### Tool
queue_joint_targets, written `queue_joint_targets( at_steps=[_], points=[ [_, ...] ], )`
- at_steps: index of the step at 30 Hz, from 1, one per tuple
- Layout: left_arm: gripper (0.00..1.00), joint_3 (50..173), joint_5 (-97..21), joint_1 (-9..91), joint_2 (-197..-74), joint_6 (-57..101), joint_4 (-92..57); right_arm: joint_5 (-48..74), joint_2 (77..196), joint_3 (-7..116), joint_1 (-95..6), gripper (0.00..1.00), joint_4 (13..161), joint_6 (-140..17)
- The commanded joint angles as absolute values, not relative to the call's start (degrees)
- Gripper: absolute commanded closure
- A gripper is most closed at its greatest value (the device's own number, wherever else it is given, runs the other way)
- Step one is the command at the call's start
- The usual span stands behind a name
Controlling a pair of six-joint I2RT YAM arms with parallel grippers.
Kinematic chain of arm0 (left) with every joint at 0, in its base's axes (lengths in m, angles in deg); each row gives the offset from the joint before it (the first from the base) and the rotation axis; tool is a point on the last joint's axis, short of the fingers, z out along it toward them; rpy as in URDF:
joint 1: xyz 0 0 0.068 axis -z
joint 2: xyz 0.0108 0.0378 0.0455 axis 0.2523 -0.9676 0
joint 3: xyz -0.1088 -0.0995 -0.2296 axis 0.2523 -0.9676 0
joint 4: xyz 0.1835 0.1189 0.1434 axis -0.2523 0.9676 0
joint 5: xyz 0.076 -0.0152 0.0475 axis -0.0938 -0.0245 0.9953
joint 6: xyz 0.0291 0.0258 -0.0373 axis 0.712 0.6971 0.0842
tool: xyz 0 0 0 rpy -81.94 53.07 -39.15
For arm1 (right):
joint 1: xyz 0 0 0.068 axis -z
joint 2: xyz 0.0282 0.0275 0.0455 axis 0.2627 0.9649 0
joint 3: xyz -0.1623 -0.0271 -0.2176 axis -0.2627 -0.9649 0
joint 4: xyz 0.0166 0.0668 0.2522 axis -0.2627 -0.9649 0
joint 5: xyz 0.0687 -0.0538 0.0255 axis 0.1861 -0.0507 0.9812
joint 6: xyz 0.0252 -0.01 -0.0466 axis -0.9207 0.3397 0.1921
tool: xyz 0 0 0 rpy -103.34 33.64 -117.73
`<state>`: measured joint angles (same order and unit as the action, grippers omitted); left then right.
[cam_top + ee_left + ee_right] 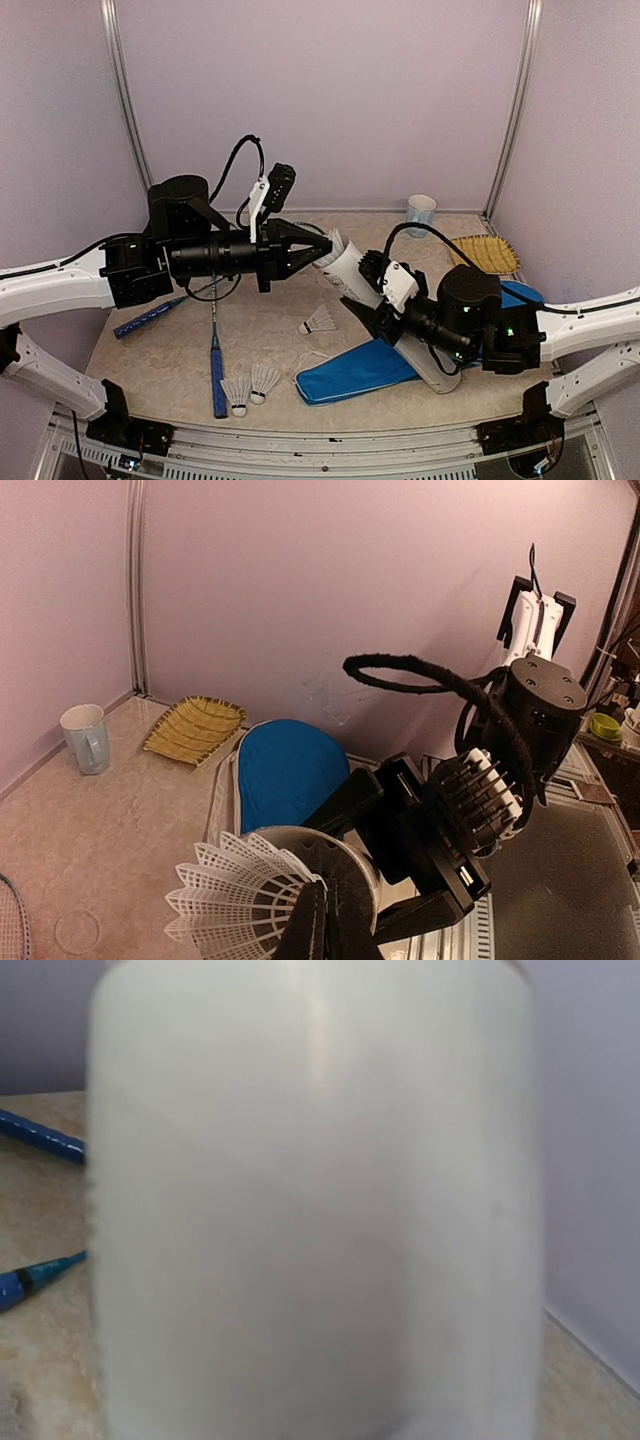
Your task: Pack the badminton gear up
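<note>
held shuttlecock [235,900] sits right at the open mouth of the tube [352,275], feather skirt fanned out toward the left arm's side, cork not visible behind the fingers

tube is off the table, tilted: mouth up and toward the left arm, closed end down by the right arm over the cover [350,372]. Its long axis runs at a steep angle to the left gripper [316,250], but I think the move is a straight push along that axis, and the left arm is the one placed to do it

left gripper is pinched fully closed on the shuttlecock; right gripper [378,312] is clamped round the tube's midsection, jaws spread to its width

counts: shuttlecocks four (one gripped, a loose shuttlecock [318,322] mid-table, a pair of shuttlecocks [250,388] near the front edge); rackets two, blue handles at [150,318] and [217,368], heads mostly under the left arm; tube one; cover one

not gear: mug [421,212] and woven tray [485,252] at the back right
</note>
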<state>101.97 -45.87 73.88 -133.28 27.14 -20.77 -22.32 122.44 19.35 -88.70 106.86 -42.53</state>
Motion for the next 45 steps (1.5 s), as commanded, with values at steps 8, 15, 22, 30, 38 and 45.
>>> queue_joint_targets(
  at_steps=[8, 15, 22, 30, 38, 45],
  points=[
    [0.46, 104.0, -46.2, 73.2, -128.8, 29.5, -18.0, -18.6, 118.8, 18.5, -88.4, 0.70, 107.5, -39.8],
    [0.40, 103.9, -43.9, 68.8, -128.6, 29.4, -9.6, -14.2, 114.6, 18.3, -88.4, 0.70, 102.1, -37.9],
    [0.39, 106.1, -45.6, 69.9, -131.4, 30.7, -3.2, -10.6, 114.9, 22.6, -88.4, 0.70, 93.0, -35.5],
    [0.39, 108.7, -44.8, 72.2, -137.1, 31.5, -0.4, -9.3, 117.0, 26.2, -88.4, 0.70, 88.9, -34.5],
    [0.39, 114.5, -41.2, 75.8, -147.1, 32.1, 2.1, -8.3, 118.0, 27.7, -88.4, 0.70, 89.4, -34.5],
    [0.32, 112.6, -44.3, 75.9, -143.1, 33.4, -3.1, -11.3, 117.0, 26.1, -88.4, 0.70, 89.2, -35.9]
  ],
)
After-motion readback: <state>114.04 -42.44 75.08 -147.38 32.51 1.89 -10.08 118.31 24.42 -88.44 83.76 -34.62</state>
